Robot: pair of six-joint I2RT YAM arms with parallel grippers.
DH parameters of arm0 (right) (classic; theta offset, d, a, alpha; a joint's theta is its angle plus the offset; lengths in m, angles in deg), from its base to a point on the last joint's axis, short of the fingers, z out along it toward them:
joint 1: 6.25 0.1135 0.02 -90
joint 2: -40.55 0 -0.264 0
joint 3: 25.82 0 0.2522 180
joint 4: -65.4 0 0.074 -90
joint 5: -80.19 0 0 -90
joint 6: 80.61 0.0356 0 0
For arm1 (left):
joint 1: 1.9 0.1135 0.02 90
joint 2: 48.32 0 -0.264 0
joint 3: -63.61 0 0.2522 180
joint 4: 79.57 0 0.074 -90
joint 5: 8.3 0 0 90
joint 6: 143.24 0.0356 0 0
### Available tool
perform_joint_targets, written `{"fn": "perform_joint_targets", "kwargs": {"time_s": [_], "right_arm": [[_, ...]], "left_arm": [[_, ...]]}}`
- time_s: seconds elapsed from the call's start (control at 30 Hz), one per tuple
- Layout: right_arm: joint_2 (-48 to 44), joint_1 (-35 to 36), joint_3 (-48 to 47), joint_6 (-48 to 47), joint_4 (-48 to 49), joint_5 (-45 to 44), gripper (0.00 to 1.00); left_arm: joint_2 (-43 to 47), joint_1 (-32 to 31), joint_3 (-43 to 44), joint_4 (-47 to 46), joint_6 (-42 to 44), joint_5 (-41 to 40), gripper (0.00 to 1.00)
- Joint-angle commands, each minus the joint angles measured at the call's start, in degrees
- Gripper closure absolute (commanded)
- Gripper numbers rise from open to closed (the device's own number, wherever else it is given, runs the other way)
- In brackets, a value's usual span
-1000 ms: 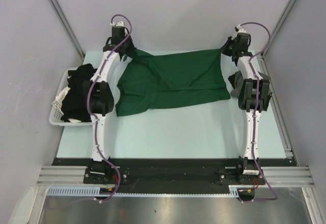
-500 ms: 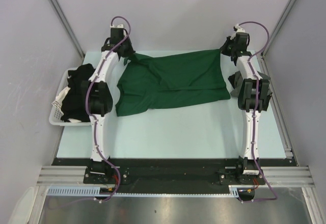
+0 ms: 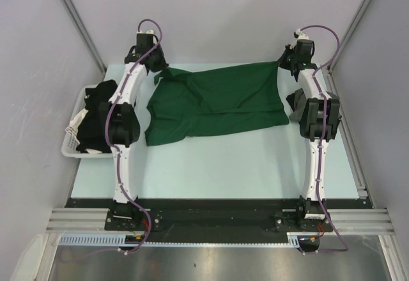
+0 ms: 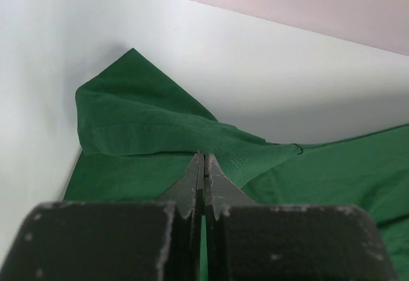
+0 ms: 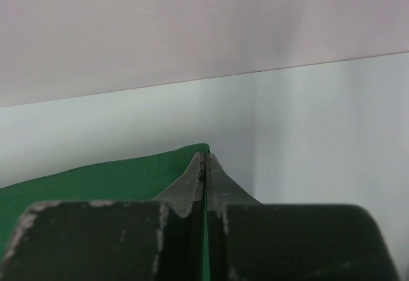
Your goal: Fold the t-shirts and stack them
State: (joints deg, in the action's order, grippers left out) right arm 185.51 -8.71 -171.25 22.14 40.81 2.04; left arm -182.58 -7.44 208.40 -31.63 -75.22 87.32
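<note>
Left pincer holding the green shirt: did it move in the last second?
Yes. In the top view the left pincer slid a little toward the near edge, shut on the green t-shirt corner.

I see plain lilac-grey panel walls (image 3: pixel 223 13) boxing in a pale mint-green flat tabletop (image 3: pixel 243 166) (soft, even light), with a brushed steel sheet (image 3: pixel 223 265) along the near edge.

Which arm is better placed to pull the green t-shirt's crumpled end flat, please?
Left, most likely: the left gripper is shut on the green t-shirt at its crumpled far-left end, while the right gripper pinches the smooth far-right corner.
</note>
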Motion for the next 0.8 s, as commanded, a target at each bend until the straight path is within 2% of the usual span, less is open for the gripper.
{"fn": "perform_joint_targets", "kwargs": {"time_s": [0.0,0.63,0.77], "right_arm": [[-3.5,0.0,-0.6,-1.2,1.7,-1.5,1.00],[0.2,-0.3,-3.3,-1.1,2.7,-2.9,1.00],[0.6,-0.1,-3.8,-1.0,2.7,-3.2,1.00]], "left_arm": [[0.8,0.7,0.9,-0.8,-0.1,1.3,1.00],[-10.8,-0.2,4.1,-6.9,-5.9,7.8,1.00],[-11.0,-0.2,3.2,-7.0,-6.0,8.3,0.91]]}}
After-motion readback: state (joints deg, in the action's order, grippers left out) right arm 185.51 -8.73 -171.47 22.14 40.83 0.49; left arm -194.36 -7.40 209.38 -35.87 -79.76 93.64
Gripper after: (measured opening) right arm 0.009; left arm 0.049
